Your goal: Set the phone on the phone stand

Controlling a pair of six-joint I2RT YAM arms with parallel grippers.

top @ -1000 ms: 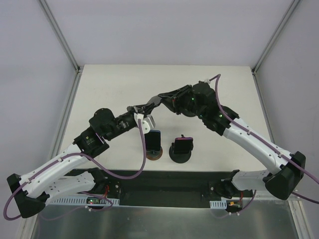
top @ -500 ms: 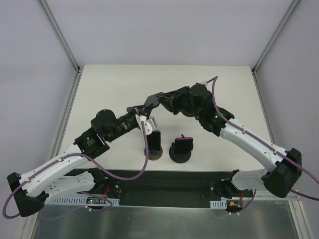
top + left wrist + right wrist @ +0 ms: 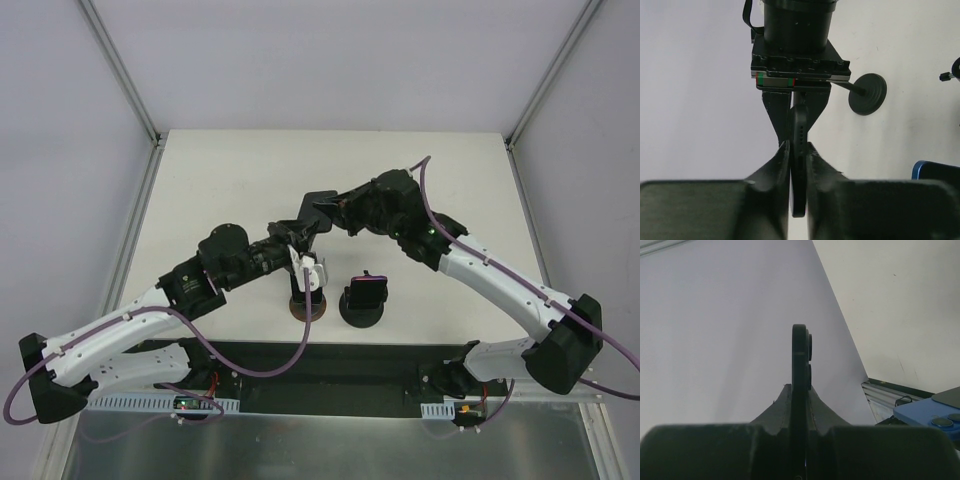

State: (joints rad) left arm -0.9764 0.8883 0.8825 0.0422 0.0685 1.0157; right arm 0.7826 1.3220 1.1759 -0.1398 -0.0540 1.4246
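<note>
A black phone [image 3: 799, 165] shows edge-on between both grippers above the middle of the table. My left gripper [image 3: 798, 150] is opening at its near end. My right gripper [image 3: 800, 390] is shut on the other end, with the phone's camera bumps [image 3: 809, 347] showing. In the top view the phone [image 3: 316, 204] hangs between the left gripper [image 3: 300, 250] and the right gripper [image 3: 322, 214]. A black phone stand [image 3: 362, 310] holding a purple phone [image 3: 368, 291] stands near the front edge. A brown-based stand [image 3: 303, 307] lies mostly hidden under my left gripper.
A blue phone [image 3: 936, 171] shows at the lower right of the left wrist view and in the right wrist view [image 3: 927, 413]. A small black round disc on a stem [image 3: 867, 93] lies on the table beyond the grippers.
My left arm has shifted slightly to the right, now covering the blue phone on the brown stand. My right gripper has shifted slightly left, and the two grippers have met at the black phone.
</note>
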